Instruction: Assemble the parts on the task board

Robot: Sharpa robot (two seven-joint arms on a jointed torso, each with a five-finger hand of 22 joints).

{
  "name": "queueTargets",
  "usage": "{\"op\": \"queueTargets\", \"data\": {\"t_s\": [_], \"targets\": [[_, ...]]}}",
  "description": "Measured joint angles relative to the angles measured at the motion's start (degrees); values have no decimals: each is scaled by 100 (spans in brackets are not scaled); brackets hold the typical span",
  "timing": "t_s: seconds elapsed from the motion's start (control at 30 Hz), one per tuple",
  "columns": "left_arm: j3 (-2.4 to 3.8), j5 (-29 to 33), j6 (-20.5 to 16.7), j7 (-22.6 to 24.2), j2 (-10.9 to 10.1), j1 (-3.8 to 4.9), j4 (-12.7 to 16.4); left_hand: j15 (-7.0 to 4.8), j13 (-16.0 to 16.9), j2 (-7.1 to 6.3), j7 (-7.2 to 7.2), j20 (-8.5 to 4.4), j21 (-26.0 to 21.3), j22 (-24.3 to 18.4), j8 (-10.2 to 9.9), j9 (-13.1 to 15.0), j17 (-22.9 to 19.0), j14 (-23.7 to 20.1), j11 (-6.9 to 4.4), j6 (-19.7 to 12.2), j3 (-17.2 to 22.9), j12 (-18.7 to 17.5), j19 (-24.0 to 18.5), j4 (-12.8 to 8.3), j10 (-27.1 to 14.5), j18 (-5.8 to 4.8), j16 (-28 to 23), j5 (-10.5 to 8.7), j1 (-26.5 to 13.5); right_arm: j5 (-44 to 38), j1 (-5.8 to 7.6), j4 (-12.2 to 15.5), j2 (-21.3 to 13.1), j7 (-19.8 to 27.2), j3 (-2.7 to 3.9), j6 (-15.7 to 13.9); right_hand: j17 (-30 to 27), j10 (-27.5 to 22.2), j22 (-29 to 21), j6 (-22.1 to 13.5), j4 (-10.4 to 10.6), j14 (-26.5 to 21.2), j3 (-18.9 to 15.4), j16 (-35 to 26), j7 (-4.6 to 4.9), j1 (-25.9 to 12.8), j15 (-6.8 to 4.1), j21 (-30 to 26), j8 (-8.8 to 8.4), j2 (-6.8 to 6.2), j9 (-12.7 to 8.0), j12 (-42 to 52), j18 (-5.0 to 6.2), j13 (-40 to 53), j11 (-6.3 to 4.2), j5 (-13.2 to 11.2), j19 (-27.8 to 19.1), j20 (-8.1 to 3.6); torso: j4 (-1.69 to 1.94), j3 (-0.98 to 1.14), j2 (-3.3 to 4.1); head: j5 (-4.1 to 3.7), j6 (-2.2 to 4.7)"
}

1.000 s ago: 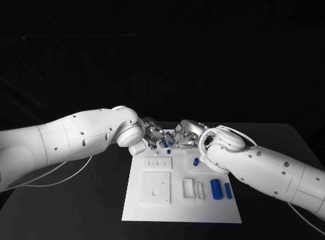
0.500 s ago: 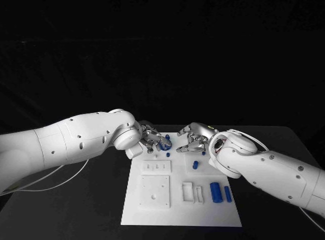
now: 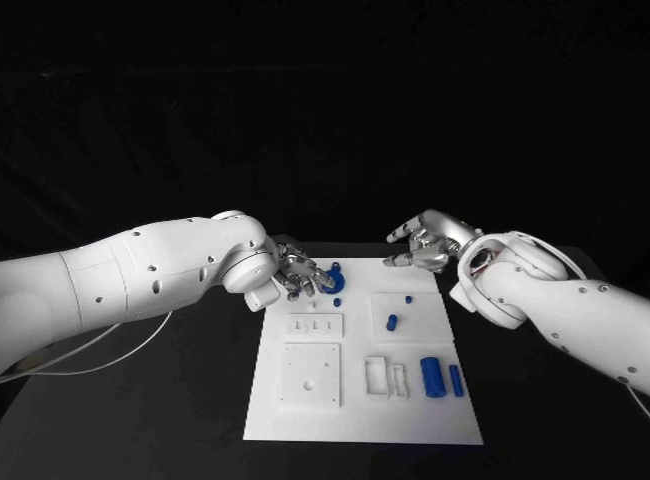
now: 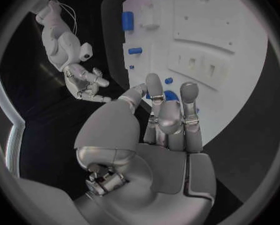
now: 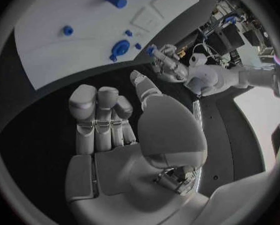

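Left hand (image 3: 299, 279) pinched a small blue part (image 3: 330, 282) at the task board (image 3: 363, 420); right hand (image 3: 429, 241) hung spread; two blue cylinders (image 3: 433, 377) lay loose, so much remained.

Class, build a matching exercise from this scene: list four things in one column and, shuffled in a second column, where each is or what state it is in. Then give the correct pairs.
Things
1. left robot hand
2. right robot hand
3. blue cylinder
4. task board

Places or states
A. lying on the board's near right part
B. over the board's far left corner, fingers at a small blue part
C. white, flat on the black table
D. off the board's far right corner, holding nothing

Pairs: 1-B, 2-D, 3-A, 4-C
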Motion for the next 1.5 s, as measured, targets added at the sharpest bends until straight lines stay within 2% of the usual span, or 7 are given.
{"op": "queueTargets", "data": {"t_s": [0.1, 0.17, 0.37, 0.67, 0.7, 1.17, 1.5], "targets": [[-1, -118, -20, -41, -4, -11, 34, 0, -4, 0, 0, 0, 0, 15, -18, 0, 23, 0, 0, 0, 0, 4, 0, -1, 0, 0, 3, 82, 0, 229, -9, -120, -12, 158, 193, -210, 8, -3, 2, 150, -77, 0, -42, -22, -27, -66, 0, 0, 0, 66, 10, 0, -1, -5, -3, 85, 0, 0, 1, -2, -1, 1, -29], [-1, -220, -40, -73, -4, -19, 57, -5, -11, -21, 30, -18, 0, 30, -28, 1, 59, 33, 1, 30, -16, 44, 27, -17, 1, 0, 45, 352, -21, 375, -13, -255, 5, 250, 309, -341, 21, -14, 2, 204, -82, 0, -47, -22, -54, -69, 0, 0, 0, 69, 19, 0, 0, -5, -14, 85, 0, 0, 3, -4, -2, -9, -52], [-5, -514, -57, -168, 1, -49, 109, -40, -80, -100, 30, -20, -64, 83, -31, 143, 113, 84, 1, 31, 26, 115, 103, -58, 2, 0, 45, 593, -100, 704, 28, -686, 105, 427, 432, -620, 27, 1, 1, 228, -93, 0, -195, -55, -66, -139, 0, -44, 0, 78, 19, 26, -2, -2, -42, 287, 0, 0, 12, -3, -2, 3, -79], [-29, -720, -33, -243, 41, -149, 107, -64, -150, -228, 50, -51, -18, 252, 46, 511, 214, 126, -53, 51, 38, 244, 277, -71, -10, -26, 45, 1143, -229, 969, 62, -881, 247, 564, 473, -878, 49, 1, 1, 228, -87, 0, -497, -60, -66, -137, 0, -44, 0, 168, 19, 26, -2, -2, -42, 424, 0, 0, 5, -3, 4, 27, -170], [-38, -733, -29, -249, 42, -154, 107, -63, -160, -234, 50, -51, -18, 273, 46, 762, 225, 126, -53, 51, 39, 249, 277, -72, -11, -26, 45, 1192, -265, 991, 65, -895, 256, 571, 475, -901, 49, 1, 1, 228, -87, 0, -497, -60, -66, -137, 0, -44, 0, 168, 19, 26, -2, -2, -42, 423, 0, 0, 8, -3, 4, 29, -175], [-102, -844, 99, -365, 40, -235, 105, -42, -457, -168, 100, -19, -214, 454, 81, 1095, 352, 148, -53, 103, 151, 417, 286, -280, -10, -28, 71, 1469, -595, 1218, 96, -1032, 381, 590, 481, -1078, 48, 1, 0, 300, -87, 0, -497, -89, -75, -137, 0, -69, 0, 167, 18, 26, -4, -4, -41, 474, 0, -1, 8, -8, 2, 59, -326], [-109, -1035, 109, -421, 41, -338, 126, -3, -758, -188, 100, 22, -330, 570, 202, 1125, 402, 187, -51, 103, 305, 555, 326, -447, -9, -29, 71, 1468, -709, 1263, 106, -1075, 420, 580, 481, -1114, 53, 1, -1, 307, -87, 0, -497, -89, -82, -137, 0, -69, 0, 167, 17, 26, -5, -9, -41, 506, 0, -1, 2, -4, 1, 125, -381]]}}
